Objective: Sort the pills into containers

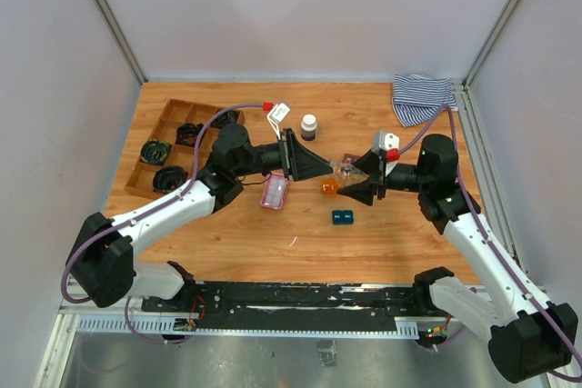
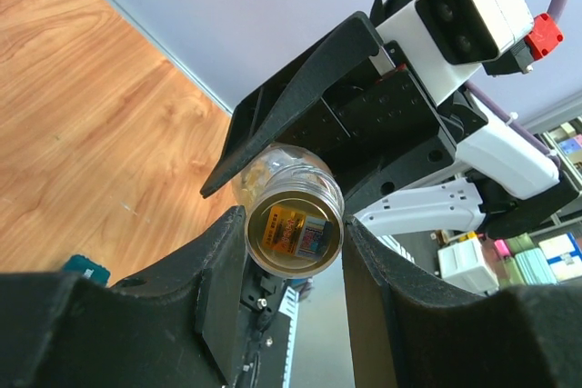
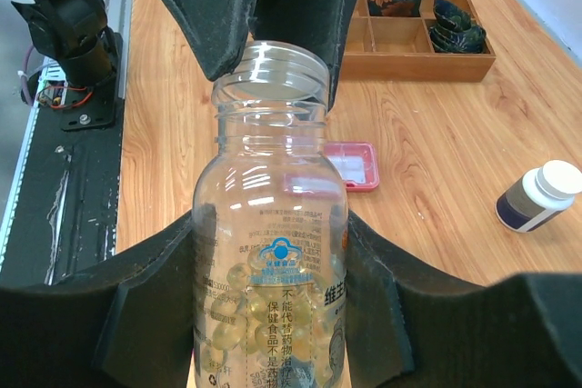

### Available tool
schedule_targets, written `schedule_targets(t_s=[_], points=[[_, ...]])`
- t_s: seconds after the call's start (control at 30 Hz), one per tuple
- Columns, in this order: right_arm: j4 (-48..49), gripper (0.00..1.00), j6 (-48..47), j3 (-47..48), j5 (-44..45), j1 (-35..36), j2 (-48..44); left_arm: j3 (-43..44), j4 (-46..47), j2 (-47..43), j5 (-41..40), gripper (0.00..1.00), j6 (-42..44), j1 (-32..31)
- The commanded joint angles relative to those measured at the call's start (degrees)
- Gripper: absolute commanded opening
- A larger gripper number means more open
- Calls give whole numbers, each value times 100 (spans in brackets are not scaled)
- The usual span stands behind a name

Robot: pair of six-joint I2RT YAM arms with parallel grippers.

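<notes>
A clear pill bottle (image 1: 345, 168) hangs above the table between both arms, lying almost level, with no cap on its threaded mouth (image 3: 276, 68). Yellow pills (image 3: 229, 320) fill its lower part. My right gripper (image 3: 270, 302) is shut on the bottle's body. My left gripper (image 2: 294, 235) is shut on the bottle's mouth end, with both fingers touching the round rim (image 2: 293, 224). On the table below lie the containers: a pink one (image 1: 274, 193), an orange one (image 1: 329, 188) and a teal one (image 1: 343, 217).
A small dark bottle with a white cap (image 1: 309, 126) stands behind the grippers. A wooden compartment tray (image 1: 156, 126) with black coils sits at the far left. A striped cloth (image 1: 423, 97) lies in the far right corner.
</notes>
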Motion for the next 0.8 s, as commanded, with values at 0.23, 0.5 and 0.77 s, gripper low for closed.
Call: schedule_targets(t_s=[0.23, 0.5, 0.77], points=[[-458, 1, -454, 392, 358, 270, 180, 250, -597, -119, -167, 21, 368, -82], [-683, 1, -681, 468, 505, 363, 239, 329, -818, -113, -203, 21, 472, -116], [-907, 0, -907, 538, 693, 503, 320, 453, -1203, -67, -259, 21, 640, -187]])
